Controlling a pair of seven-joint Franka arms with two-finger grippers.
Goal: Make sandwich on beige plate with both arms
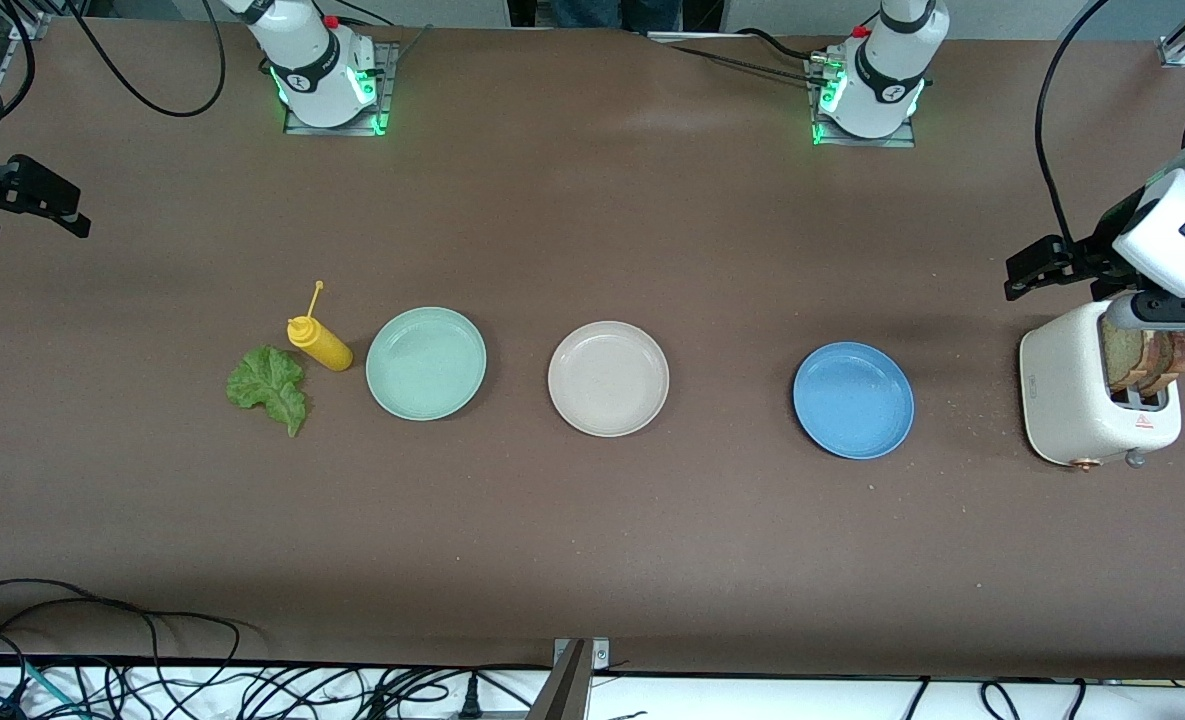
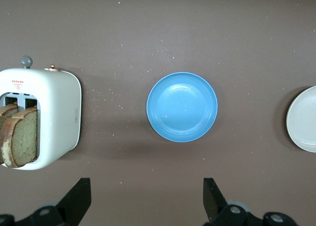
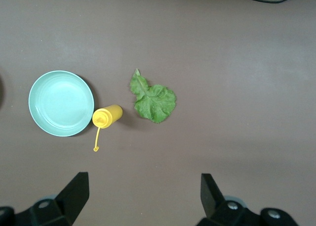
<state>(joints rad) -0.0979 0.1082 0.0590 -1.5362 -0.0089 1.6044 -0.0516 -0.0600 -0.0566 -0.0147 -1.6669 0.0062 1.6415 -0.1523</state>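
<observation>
Both grippers are held spread wide and empty: the left gripper (image 1: 1037, 268) is poised high above the table, to one side of the white two-slot toaster (image 1: 1072, 400), in which two brown-crusted bread slices (image 1: 1142, 358) are stood upright, apparently so they can be pinched from above. No sandwich is assembled yet; the round pale beige plate (image 1: 608, 378) is set bare mid-table, between a mint green plate (image 1: 426, 362) and a blue plate (image 1: 853, 400). The right gripper (image 1: 27, 195) is hung toward its own end of the table, with the ruffled green lettuce leaf (image 1: 268, 386) and the tipped yellow squeeze bottle (image 1: 319, 343) laid within its reach
</observation>
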